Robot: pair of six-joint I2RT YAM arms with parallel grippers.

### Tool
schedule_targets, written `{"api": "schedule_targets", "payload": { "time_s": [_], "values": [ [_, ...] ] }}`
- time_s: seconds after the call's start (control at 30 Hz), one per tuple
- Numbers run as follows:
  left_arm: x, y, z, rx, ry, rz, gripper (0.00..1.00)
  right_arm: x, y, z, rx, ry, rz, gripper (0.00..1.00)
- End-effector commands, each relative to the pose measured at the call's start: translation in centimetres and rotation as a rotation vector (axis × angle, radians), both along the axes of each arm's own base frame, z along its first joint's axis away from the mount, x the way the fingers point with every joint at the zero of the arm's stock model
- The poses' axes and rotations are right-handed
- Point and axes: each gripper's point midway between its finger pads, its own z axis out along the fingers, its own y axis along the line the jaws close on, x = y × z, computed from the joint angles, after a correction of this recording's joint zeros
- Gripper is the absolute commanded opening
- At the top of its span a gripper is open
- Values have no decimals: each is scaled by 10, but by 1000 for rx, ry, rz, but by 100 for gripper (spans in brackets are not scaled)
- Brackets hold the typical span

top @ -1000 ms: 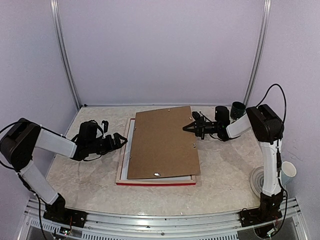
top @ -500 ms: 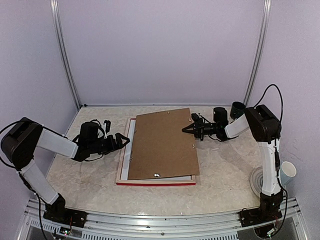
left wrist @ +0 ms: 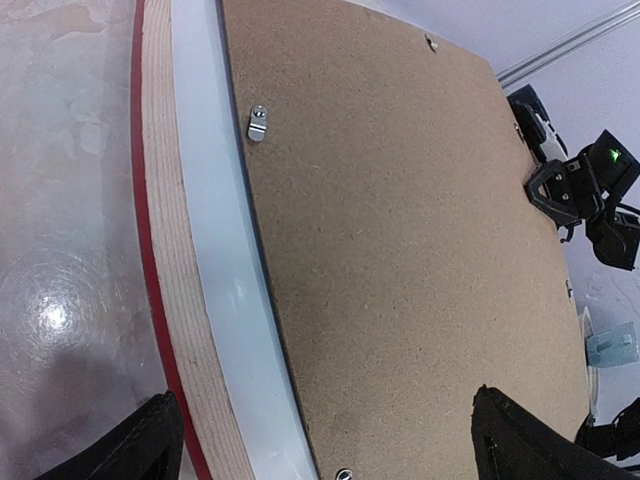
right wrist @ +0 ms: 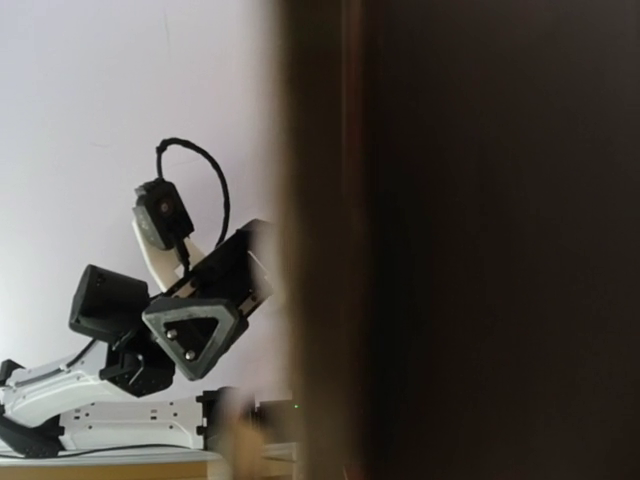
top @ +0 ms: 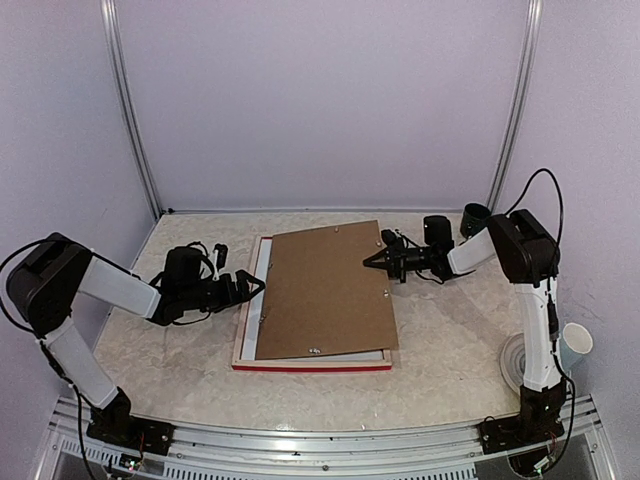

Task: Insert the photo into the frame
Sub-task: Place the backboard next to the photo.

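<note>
The red frame (top: 310,367) lies flat on the table, its pale wood edge (left wrist: 165,250) close in the left wrist view. A white strip (top: 258,290) shows inside its left and front sides. The brown hardboard panel (top: 325,290) lies askew on top and also shows in the left wrist view (left wrist: 400,250). The photo is hidden. My left gripper (top: 252,285) is open, its fingers (left wrist: 150,440) spread over the frame's left side. My right gripper (top: 372,260) is shut on the panel's right edge. That panel (right wrist: 460,240) fills the right half of the right wrist view, and its fingers do not show.
A paper cup (top: 576,346) and a white ring (top: 514,360) sit at the right edge. One black cylinder stands at the back right. Purple walls close the back and both sides. Metal turn clips (left wrist: 258,122) stick out of the frame's back.
The right gripper has moved down a little and the panel has barely shifted. The left gripper has moved right, up to the frame's left side.
</note>
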Motion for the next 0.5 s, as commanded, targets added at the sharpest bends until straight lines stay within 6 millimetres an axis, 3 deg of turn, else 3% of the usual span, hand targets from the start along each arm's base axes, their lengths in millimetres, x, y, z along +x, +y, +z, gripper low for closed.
{"api": "schedule_targets", "payload": {
  "time_s": [0.0,0.47],
  "values": [
    [2,-7,4,-22,-19,-14,99,3,6,0,-12,-19,19,0],
    [3,-8,-3,-30,4,4,99,-10,9,5,37,12,40,0]
  ]
}}
